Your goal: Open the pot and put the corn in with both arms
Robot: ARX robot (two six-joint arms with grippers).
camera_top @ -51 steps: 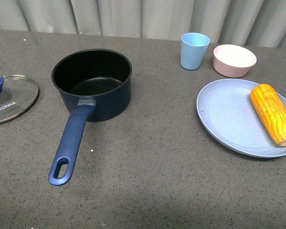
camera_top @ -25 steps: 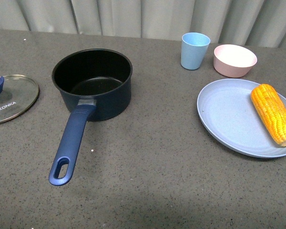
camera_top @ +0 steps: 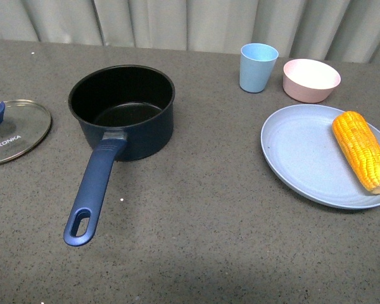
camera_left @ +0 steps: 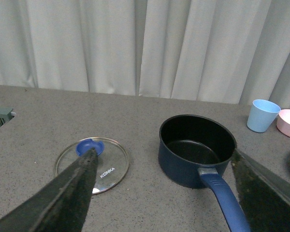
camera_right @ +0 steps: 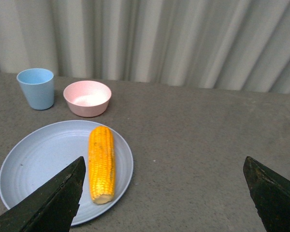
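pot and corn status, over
Left end effector open, right end effector open. Pot uncovered, lid beside it. Corn on plate. Nothing between them.

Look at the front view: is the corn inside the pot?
No, the corn lies on the blue plate, apart from the pot, which stands empty.

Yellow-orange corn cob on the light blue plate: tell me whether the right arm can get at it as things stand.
Probably yes. The yellow-orange corn cob lies uncovered on the light blue plate, nothing over or against it, and the right gripper hangs open, facing it.
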